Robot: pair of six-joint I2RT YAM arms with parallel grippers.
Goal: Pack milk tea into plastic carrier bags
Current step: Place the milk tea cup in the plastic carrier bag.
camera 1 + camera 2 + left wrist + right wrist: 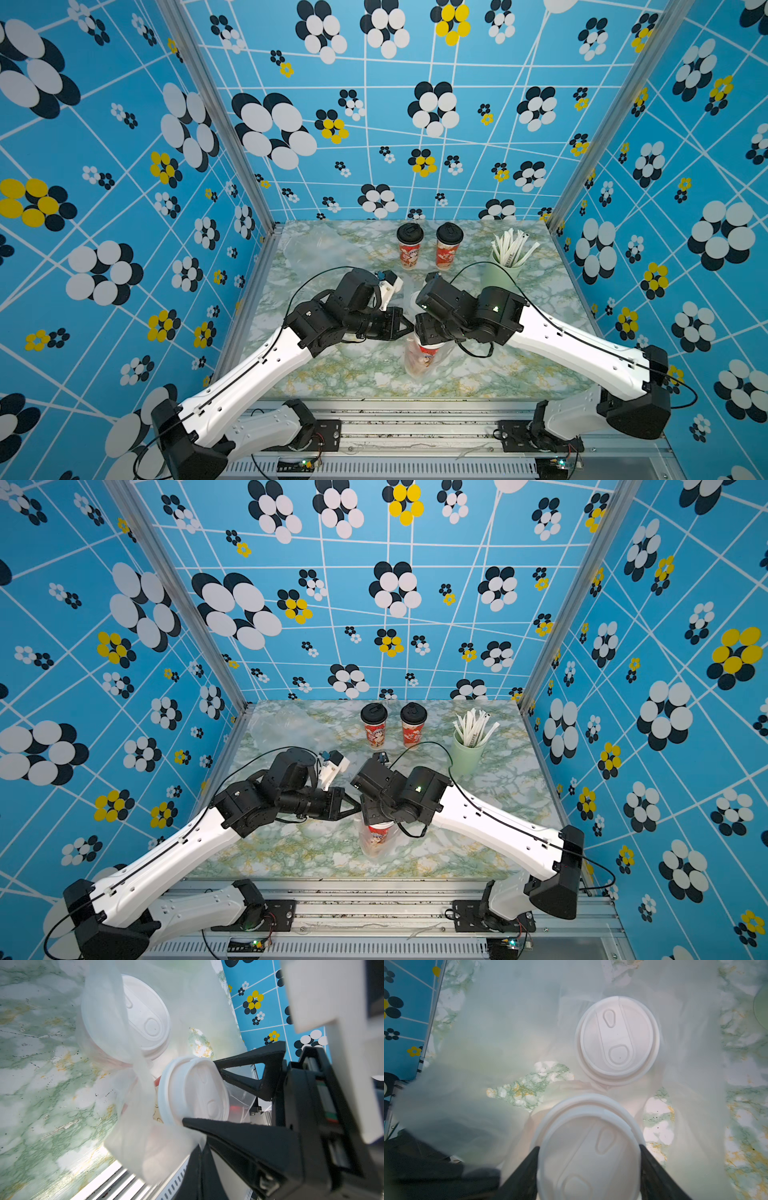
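I have a white-lidded cup [588,1167] in my right gripper [589,1147], one finger on each side of the lid rim, spread wide to fit it. The cup's lower half shows through the carrier bag [412,366] near the front middle of the table [332,374]. A second white-lidded cup [617,1040] stands just beside it in the same bag. At 9 o'clock my left gripper [410,328] is pinched fully closed on the bag's edge. From above, both wrists cover the bag mouth. Black-lidded cups [409,249] [449,247] stand at 12 o'clock, a green straw cup [500,270] at 1, and a spare bag [316,249] lies at 10.
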